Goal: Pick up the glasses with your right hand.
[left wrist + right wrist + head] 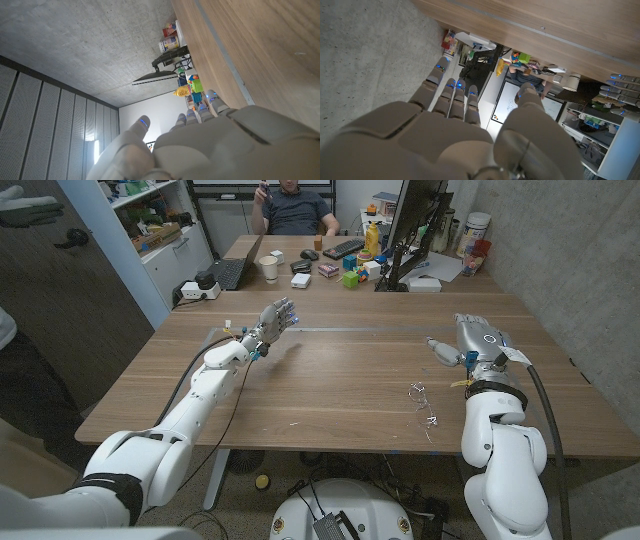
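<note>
The wooden table (330,380) spreads out under both my arms, its far edge meeting a second desk (300,255) crowded with a laptop (232,272), a monitor (415,225), a white cup (269,268) and small coloured blocks, where a person (295,205) sits behind.

My left hand (277,316) reaches out over the far left part of the table, fingers extended and apart, holding nothing. My right hand (478,340) sits over the right side of the table, fingers straight and spread toward the far edge, thumb out to the side, also empty; the right wrist view shows the same loose, open spread (455,115).

The glasses (424,406) lie on the wood near the table's near edge on the right, a thin wire frame just beside my right forearm and nearer to me than the hand itself. Their exact lie, folded or open, is too fine to tell.

I judge the task is in its early part: the reach is under way. The next move calls for drawing my right hand back toward the near edge and down over the frame, then closing thumb and fingers on it gently, since such thin wire could slide or bend under a clumsy pinch.
</note>
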Action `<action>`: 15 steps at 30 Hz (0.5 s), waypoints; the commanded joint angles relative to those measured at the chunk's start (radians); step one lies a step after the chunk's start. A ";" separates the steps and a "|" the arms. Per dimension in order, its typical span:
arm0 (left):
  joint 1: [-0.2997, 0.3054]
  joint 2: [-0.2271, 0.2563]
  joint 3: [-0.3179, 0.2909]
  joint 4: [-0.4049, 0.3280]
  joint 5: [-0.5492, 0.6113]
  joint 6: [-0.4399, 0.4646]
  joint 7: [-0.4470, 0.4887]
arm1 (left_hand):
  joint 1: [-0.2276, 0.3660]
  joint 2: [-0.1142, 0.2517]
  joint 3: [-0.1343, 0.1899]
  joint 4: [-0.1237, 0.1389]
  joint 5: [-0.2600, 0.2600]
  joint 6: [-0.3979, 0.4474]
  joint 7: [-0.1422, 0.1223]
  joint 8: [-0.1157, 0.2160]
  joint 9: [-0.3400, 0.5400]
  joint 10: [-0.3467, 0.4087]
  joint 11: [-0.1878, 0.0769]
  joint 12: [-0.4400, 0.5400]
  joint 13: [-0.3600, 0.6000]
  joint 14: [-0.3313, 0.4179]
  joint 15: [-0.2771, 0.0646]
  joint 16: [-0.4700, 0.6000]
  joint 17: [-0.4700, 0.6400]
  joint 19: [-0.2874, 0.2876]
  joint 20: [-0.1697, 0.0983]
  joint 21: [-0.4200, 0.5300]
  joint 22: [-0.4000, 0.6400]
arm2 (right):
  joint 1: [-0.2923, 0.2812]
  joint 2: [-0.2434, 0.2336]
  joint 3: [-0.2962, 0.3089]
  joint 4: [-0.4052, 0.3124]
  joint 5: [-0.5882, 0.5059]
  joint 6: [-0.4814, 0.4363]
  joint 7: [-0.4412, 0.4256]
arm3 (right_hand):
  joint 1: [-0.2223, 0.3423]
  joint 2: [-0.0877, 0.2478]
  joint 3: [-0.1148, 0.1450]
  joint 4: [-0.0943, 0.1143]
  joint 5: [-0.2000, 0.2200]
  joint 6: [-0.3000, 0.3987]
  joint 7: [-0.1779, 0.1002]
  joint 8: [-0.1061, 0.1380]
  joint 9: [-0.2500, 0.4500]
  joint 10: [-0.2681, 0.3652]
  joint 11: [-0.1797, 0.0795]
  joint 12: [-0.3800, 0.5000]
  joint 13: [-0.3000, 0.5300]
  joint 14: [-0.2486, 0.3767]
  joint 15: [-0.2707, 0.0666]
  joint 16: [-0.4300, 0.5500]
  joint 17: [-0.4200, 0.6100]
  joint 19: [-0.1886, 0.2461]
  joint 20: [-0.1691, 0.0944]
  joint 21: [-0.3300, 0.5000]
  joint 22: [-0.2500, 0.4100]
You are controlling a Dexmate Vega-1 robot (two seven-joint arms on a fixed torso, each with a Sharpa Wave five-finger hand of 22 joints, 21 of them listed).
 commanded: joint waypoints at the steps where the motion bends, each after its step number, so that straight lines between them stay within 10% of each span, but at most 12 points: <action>1: 0.002 0.019 0.003 -0.013 -0.006 0.016 -0.011 | -0.001 0.125 -0.002 -0.002 0.006 -0.094 0.001 0.005 0.002 -0.177 -0.001 0.000 0.004 -0.220 0.005 0.003 0.005 -0.158 0.005 -0.001 0.003 | 0.024 -0.004 -0.049 0.046 -0.052 -0.047 0.048 | 0.008 -0.006 -0.003 -0.004 0.009 0.009 0.000 0.002 0.002 0.008 0.002 -0.005 0.002 0.014 -0.001 0.004 0.002 0.017 -0.002 0.001 0.006; 15: -0.019 0.014 0.008 0.021 -0.002 0.007 -0.030 | -0.001 0.125 -0.003 -0.002 0.006 -0.095 0.002 0.005 0.002 -0.176 0.000 0.000 0.004 -0.222 0.003 0.002 0.005 -0.158 0.005 -0.003 0.003 | 0.023 -0.020 -0.084 0.056 -0.059 -0.058 0.127 | 0.021 0.001 -0.008 0.005 0.017 0.015 0.000 -0.006 0.002 0.026 0.001 -0.009 0.004 0.106 -0.051 0.032 0.014 0.032 -0.012 -0.005 0.008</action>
